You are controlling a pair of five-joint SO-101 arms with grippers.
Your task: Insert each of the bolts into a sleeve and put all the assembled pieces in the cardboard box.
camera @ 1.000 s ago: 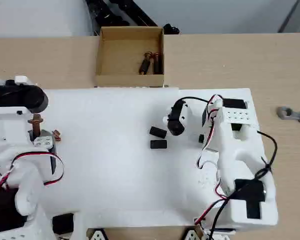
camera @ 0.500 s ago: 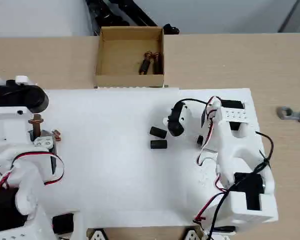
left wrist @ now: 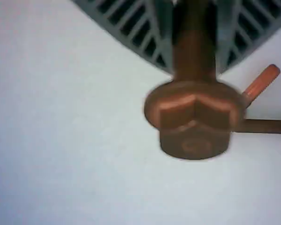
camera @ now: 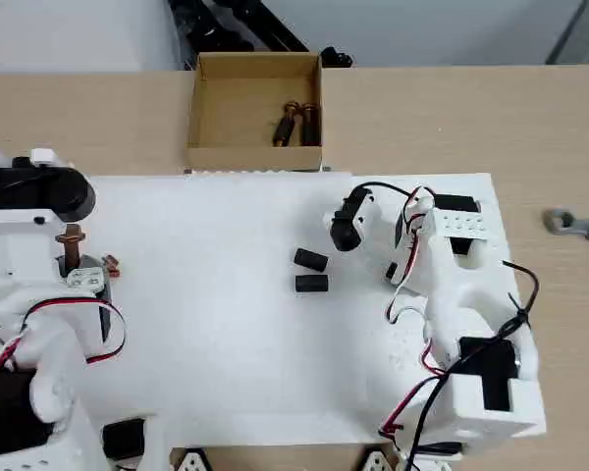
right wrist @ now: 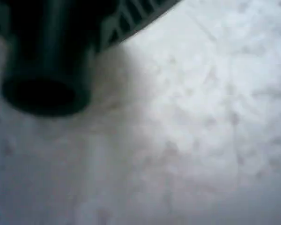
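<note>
Fingers (left wrist: 126, 21) clenched on both arms: bolt on the left, sleeve on the right, not yet lined up for mating.

The left gripper (camera: 75, 263) pinches the copper bolt (left wrist: 194, 117) by its shank, with the hex head free and off the foam pad (camera: 206, 334). I'd guess that's so the other arm can bring its part across. The right gripper (camera: 348, 228) holds the black sleeve (right wrist: 44, 70) with the open end poking past the fingers. That wrist view is murky, so I'm only fairly sure of the grip. A spare sleeve (camera: 311, 259) and a second sleeve (camera: 312, 284) lie near it, and a spare bolt (camera: 111, 265) sits just beside the left gripper, both handy for the next rounds. The cardboard box (camera: 245, 158) at the pad's far edge already holds assembled pieces (camera: 296, 123).
</note>
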